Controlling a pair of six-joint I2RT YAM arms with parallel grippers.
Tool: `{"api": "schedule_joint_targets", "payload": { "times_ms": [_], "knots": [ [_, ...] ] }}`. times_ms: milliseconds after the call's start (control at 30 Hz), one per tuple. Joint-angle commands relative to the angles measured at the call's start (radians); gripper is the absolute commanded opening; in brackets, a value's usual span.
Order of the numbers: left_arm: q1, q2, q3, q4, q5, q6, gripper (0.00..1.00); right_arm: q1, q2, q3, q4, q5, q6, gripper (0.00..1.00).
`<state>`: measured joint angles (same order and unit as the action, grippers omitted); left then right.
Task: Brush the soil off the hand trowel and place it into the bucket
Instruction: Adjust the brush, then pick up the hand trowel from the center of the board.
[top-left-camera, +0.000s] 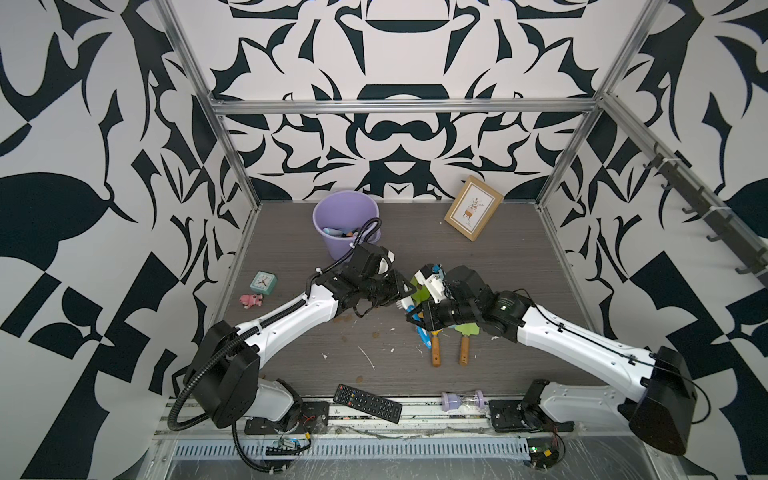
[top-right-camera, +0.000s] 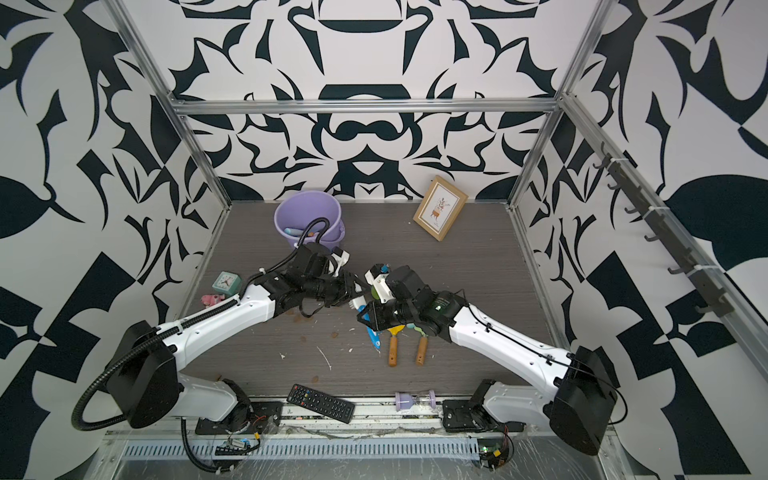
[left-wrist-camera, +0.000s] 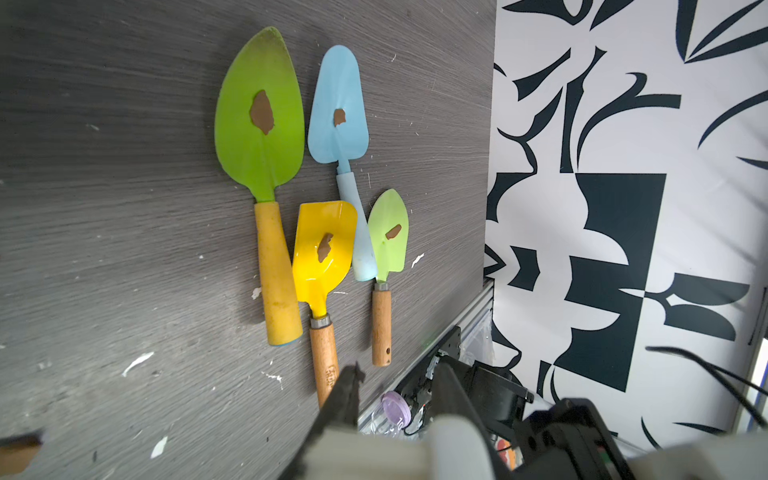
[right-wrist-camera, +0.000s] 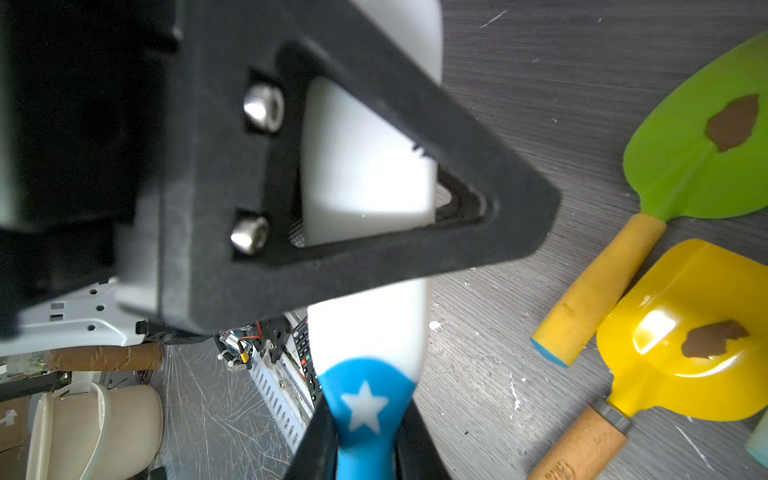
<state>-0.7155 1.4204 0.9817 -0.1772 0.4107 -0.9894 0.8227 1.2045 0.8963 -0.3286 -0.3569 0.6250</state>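
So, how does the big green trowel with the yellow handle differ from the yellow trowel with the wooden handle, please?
The big green trowel has a pointed leaf-shaped blade; the yellow trowel has a squared scoop. The green one is longer, with a thick yellow handle; the yellow one's is bare wood with a metal collar. Both lie flat, each with a brown soil patch mid-blade.
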Motion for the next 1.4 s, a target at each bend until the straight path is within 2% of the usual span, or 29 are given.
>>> {"api": "schedule_joint_targets", "payload": {
  "times_ms": [0,167,233,300,333,367,400,467,500,567,633,700,733,800,867,933,1033,1133,1200,1367],
  "knots": [
    [0.002,-0.012,-0.023,0.025,0.050,-0.110,0.00,-0.004,-0.039,0.021,0.050,0.118,-0.010,0.23],
    [0.002,-0.029,-0.042,0.038,0.045,-0.131,0.00,-0.004,-0.042,0.021,0.055,0.127,-0.016,0.24],
    [0.002,-0.022,-0.038,0.043,0.053,-0.132,0.00,-0.003,-0.042,0.015,0.063,0.128,-0.015,0.16],
    [0.002,-0.016,-0.039,0.047,0.053,-0.138,0.00,-0.003,-0.053,0.009,0.075,0.140,-0.011,0.00],
    [0.002,-0.015,-0.043,0.055,0.054,-0.140,0.00,-0.004,-0.060,0.005,0.083,0.143,-0.010,0.00],
    [0.002,-0.012,-0.043,0.055,0.051,-0.137,0.11,-0.003,-0.065,0.004,0.083,0.147,-0.011,0.00],
    [0.002,-0.011,-0.040,0.047,0.046,-0.125,0.29,-0.003,-0.070,0.004,0.082,0.150,-0.012,0.00],
    [0.004,-0.009,-0.033,0.026,0.030,-0.098,0.51,-0.004,-0.073,0.006,0.077,0.149,-0.016,0.00],
    [0.009,-0.010,-0.022,-0.001,0.016,-0.084,0.69,-0.004,-0.070,0.009,0.071,0.145,-0.015,0.00],
    [0.026,-0.024,0.021,-0.112,-0.044,-0.018,0.99,-0.009,-0.065,0.010,0.046,0.135,-0.010,0.00],
    [0.031,-0.055,0.098,-0.315,-0.233,0.097,1.00,-0.021,-0.074,0.003,-0.009,0.156,-0.012,0.00],
    [0.028,-0.087,0.135,-0.429,-0.417,0.196,1.00,-0.053,-0.101,-0.025,-0.040,0.157,-0.013,0.00],
    [0.028,-0.103,0.132,-0.453,-0.456,0.218,1.00,-0.082,-0.120,-0.040,-0.054,0.147,-0.011,0.00],
    [0.026,-0.111,0.109,-0.452,-0.467,0.241,1.00,-0.143,-0.156,-0.065,-0.081,0.119,-0.003,0.00],
    [0.003,-0.081,0.094,-0.438,-0.406,0.245,0.99,-0.198,-0.185,-0.081,-0.108,0.092,-0.003,0.00],
    [-0.056,-0.017,0.109,-0.444,-0.381,0.251,0.99,-0.232,-0.206,-0.089,-0.139,0.088,-0.010,0.00],
    [-0.170,0.100,0.145,-0.446,-0.408,0.261,0.99,-0.249,-0.219,-0.098,-0.158,0.090,-0.015,0.00],
    [-0.242,0.213,0.204,-0.450,-0.426,0.274,0.99,-0.258,-0.219,-0.106,-0.156,0.084,-0.012,0.00],
    [-0.258,0.276,0.241,-0.477,-0.446,0.275,1.00,-0.260,-0.219,-0.105,-0.159,0.079,-0.011,0.00],
    [-0.260,0.369,0.279,-0.479,-0.461,0.276,0.89,-0.269,-0.229,-0.105,-0.158,0.077,-0.012,0.00]
  ]
}}
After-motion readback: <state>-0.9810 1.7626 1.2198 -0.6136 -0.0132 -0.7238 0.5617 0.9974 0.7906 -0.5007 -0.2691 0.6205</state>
